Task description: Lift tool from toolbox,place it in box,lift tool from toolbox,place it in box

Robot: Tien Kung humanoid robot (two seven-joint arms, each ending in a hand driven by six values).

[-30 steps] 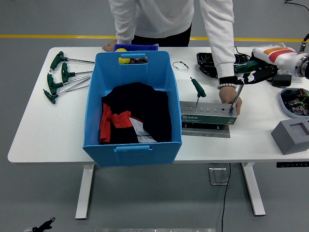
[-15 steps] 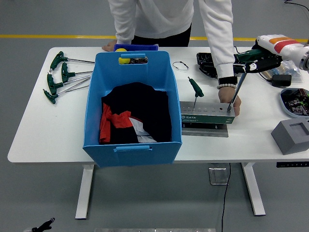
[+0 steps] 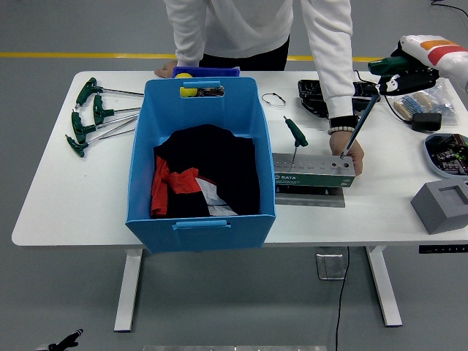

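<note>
Clamping the T-handle tool (image 3: 363,117) at 2 o'clock, right hand (image 3: 409,66) could drag its tip against the toolbox (image 3: 316,172), tipping it despite person's hand (image 3: 348,152).

The white table (image 3: 66,197) bears a blue box (image 3: 199,219), toolbox (image 3: 314,175) and loose T-handle wrenches (image 3: 95,117).

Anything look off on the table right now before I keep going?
Yes. A person's hand is pressed on the right end of the tool holder, right where the right hand is drawing a T-handle wrench out at a slant. The blue box already holds dark clothing.
</note>
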